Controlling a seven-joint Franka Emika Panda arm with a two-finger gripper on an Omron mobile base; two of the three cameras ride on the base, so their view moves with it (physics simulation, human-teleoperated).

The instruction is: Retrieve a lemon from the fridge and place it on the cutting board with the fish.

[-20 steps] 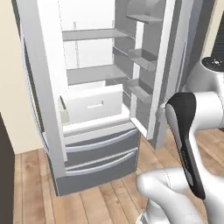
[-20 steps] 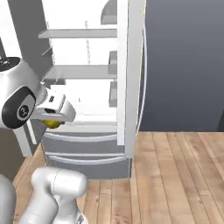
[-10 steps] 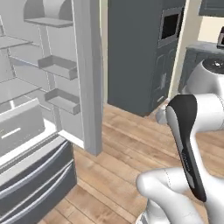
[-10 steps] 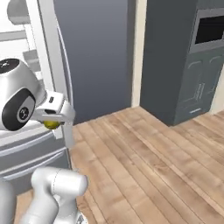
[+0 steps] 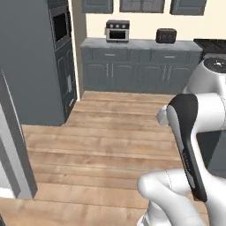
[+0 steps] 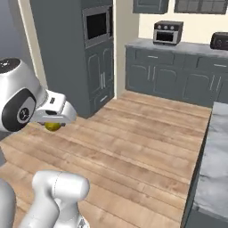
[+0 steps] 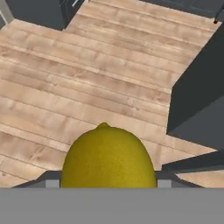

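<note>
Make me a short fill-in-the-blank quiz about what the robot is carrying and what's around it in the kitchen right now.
1. The gripper is shut on a yellow ____.
2. The floor below the lemon is made of ____ planks.
3. On the far counter, the toaster oven stands to the ____ of the dark toaster in the left base view.
4. The built-in oven sits in a tall ____ cabinet.

Missing words: lemon; wooden; left; grey
</note>
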